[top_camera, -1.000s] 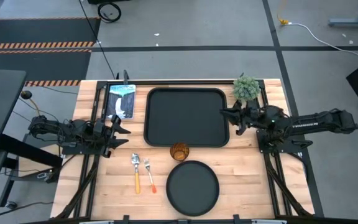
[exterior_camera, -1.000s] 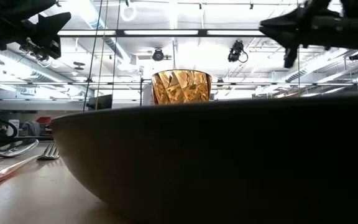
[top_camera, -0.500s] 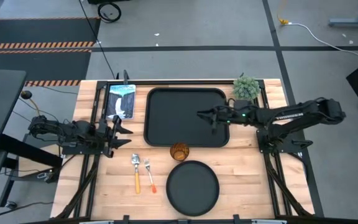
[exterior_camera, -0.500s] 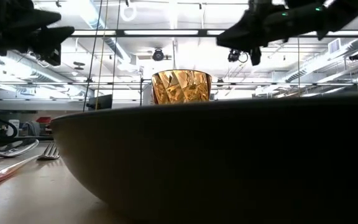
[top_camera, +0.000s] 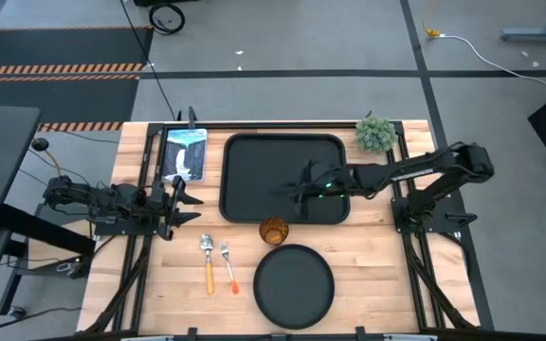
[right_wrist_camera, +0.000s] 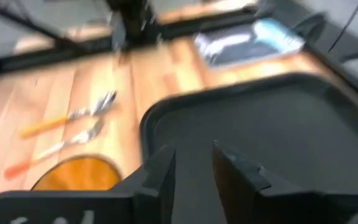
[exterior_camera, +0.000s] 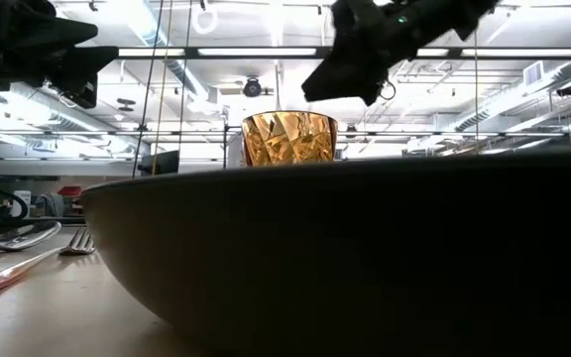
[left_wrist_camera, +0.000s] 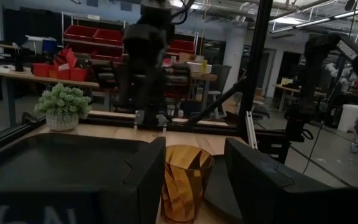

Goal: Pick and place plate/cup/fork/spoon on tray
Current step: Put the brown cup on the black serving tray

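Tray [top_camera: 254, 152]: large, black, rectangular, at the far middle of the table [top_camera: 377, 275], with none of the four task items on it. Cup [top_camera: 273, 230]: amber, faceted, upright on the bare wood just off the tray's near rim, between tray and plate. Plate [top_camera: 294, 284]: round, matte black, at the table's near edge, just nearward of the cup and apart from it. Spoon [top_camera: 207, 259] and fork [top_camera: 227, 264]: side by side to the left of the plate, handles toward the near edge, long axes running near to far, the fork slightly slanted. Right gripper [top_camera: 303, 187]: reached out over the tray's near right part, raised above it; in its wrist view the fingers [right_wrist_camera: 160, 171] stand parted by a narrow gap with nothing between them. Governing relation: the cup lies just nearward and slightly leftward of the right gripper, beyond the tray's rim, and in the low view the gripper hangs above and a little to one side of the cup's rim; being upright and round, the cup sets no preferred axis for the closing fingers. Left gripper [top_camera: 183, 194]: parked at the left of the table, beside the tray's left edge, fingers partly apart and empty; its wrist view frames the cup between them at a distance. Judgement: the right arm is the nearer and better placed for the cup.
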`<state>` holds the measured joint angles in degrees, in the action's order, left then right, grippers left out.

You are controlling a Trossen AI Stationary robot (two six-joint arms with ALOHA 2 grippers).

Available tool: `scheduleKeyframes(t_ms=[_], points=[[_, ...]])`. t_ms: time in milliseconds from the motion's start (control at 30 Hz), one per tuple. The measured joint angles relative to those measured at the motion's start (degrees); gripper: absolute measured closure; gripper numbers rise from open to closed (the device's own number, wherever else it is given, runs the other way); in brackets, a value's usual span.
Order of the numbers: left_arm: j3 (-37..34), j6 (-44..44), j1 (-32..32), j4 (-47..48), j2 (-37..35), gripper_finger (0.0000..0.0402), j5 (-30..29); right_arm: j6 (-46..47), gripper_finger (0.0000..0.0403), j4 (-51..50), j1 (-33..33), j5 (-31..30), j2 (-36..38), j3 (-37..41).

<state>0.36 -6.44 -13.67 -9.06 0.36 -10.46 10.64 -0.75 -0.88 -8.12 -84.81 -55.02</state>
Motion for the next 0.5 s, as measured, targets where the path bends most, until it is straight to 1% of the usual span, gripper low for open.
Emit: scheduleKeyframes(t_ms=[100,200,400,500], points=[[0.0,0.0,0.0,-0.02,0.0,0.0228,0.0,1.91,0.0263,-9.72,-1.97,0.11,-4.49,-6.84],[0.0,0.0,0.0,-0.04,0.0,0.0228,0.0,4.23,0.0253,-17.94,-3.8,-0.24,-8.45,-14.1],[0.0,-0.02,0.0,-0.09,0.0,0.0228,0.0,5.89,0.0246,-30.05,-6.48,-0.83,-16.09,-26.96],[0.0,-0.02,0.0,-0.09,0.0,0.0228,0.0,5.83,0.0234,-37.22,-7.09,-2.23,-20.0,-32.78]])
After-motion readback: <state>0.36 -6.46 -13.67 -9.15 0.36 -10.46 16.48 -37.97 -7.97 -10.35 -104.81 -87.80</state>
